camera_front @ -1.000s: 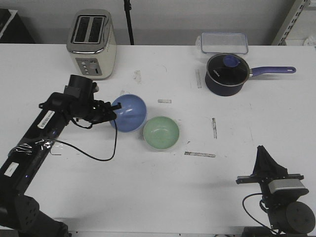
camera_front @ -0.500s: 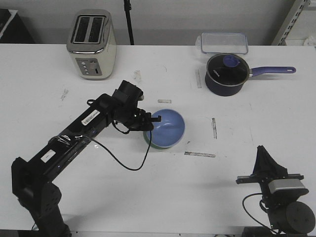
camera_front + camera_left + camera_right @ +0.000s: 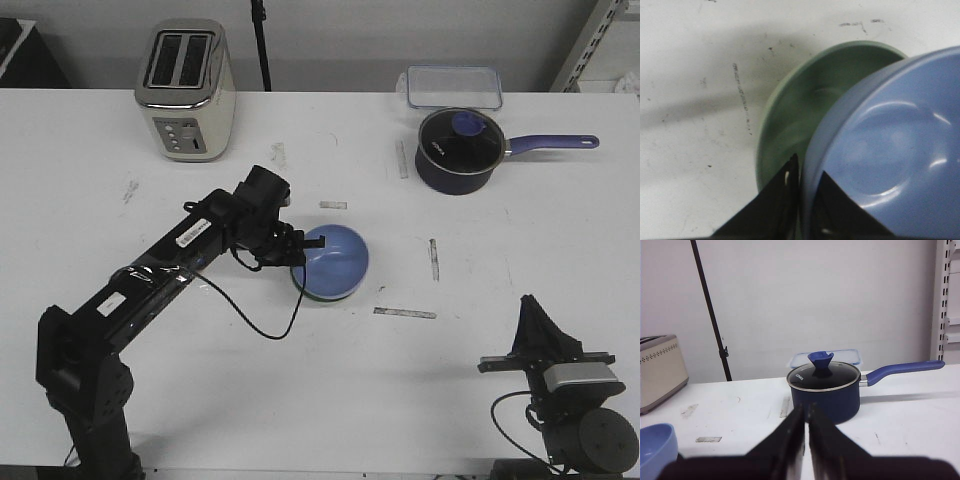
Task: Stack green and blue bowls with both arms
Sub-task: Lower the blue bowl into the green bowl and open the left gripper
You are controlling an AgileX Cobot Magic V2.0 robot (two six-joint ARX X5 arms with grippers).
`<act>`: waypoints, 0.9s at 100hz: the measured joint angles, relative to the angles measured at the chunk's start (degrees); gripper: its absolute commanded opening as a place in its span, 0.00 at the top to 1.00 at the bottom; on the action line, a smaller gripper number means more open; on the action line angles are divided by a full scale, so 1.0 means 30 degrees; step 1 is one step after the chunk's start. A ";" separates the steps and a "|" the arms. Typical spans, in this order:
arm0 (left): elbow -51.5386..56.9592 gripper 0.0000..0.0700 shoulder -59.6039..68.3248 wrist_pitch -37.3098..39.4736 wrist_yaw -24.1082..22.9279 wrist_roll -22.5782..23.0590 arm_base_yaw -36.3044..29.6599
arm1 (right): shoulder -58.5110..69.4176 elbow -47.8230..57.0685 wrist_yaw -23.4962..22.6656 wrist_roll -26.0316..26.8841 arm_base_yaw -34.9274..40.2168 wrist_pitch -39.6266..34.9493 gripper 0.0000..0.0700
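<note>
Two glossy, stiff, light bowls — the blue bowl [image 3: 335,259], rim pinched by the left gripper [image 3: 296,253], probably slips easily over the green bowl [image 3: 790,125] mid-desk.

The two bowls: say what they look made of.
Blue bowl: glossy, smooth, with sharp white highlights inside; glazed ceramic or hard plastic, can't tell which. Green bowl: same smooth sheen, duller in shadow, likely the same material.

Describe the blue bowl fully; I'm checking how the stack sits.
The blue bowl is small, round, glossy periwinkle and empty. It sits tilted over the green bowl, covering most of it and leaving one side of green exposed. The left gripper pinches its rim, one finger inside, one outside. It lies mid-table.
</note>
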 measured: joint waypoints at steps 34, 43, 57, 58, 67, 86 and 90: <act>0.0000 0.86 0.0000 0.0197 -0.0168 0.0007 0.0051 | 0.0000 0.0000 0.0000 0.0000 -0.0007 0.0000 0.99; 0.0000 0.86 0.0000 0.0459 -0.0160 0.0022 0.0029 | 0.0000 0.0000 0.0000 0.0000 0.0000 0.0000 0.99; 0.0000 0.86 0.0000 0.0707 0.0291 0.0015 0.0029 | 0.0000 0.0000 0.0000 0.0000 0.0000 0.0000 0.99; 0.0000 0.86 0.0000 0.0729 0.0313 0.0015 0.0029 | 0.0000 0.0000 0.0000 0.0000 0.0000 0.0000 0.99; 0.0000 0.86 0.0000 0.0736 0.0350 0.0015 0.0015 | 0.0000 0.0000 0.0000 0.0000 0.0000 0.0000 0.99; 0.0000 0.66 -0.0226 0.0583 0.0350 0.0015 0.0015 | 0.0000 0.0000 0.0000 0.0000 0.0000 0.0007 0.99; 0.0000 0.65 -0.0401 0.0583 0.0350 0.0015 0.0015 | 0.0000 0.0000 0.0000 0.0000 0.0000 0.0000 0.99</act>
